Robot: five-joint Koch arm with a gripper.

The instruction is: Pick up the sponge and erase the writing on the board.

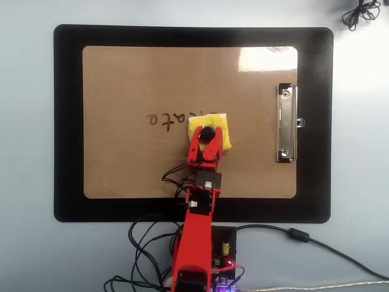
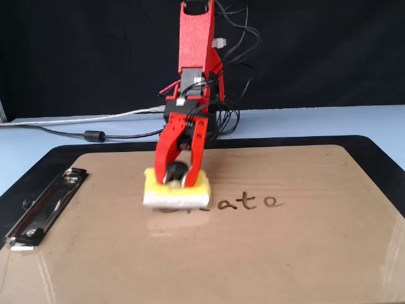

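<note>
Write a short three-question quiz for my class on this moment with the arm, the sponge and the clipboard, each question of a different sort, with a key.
1. True or false: the gripper is clamped on the black knob of the sponge.
2. In the overhead view, the metal clip sits on which side of the board? A) left B) right C) bottom
3. Fill in: in the fixed view, the letters of the writing still readable beside the sponge are ____.

Key: 1 true. 2 B. 3 "ato".

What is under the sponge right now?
The sponge rests on the board, covering the start of the writing; only "ato" shows. Whether those letters are erased is hidden.
</note>
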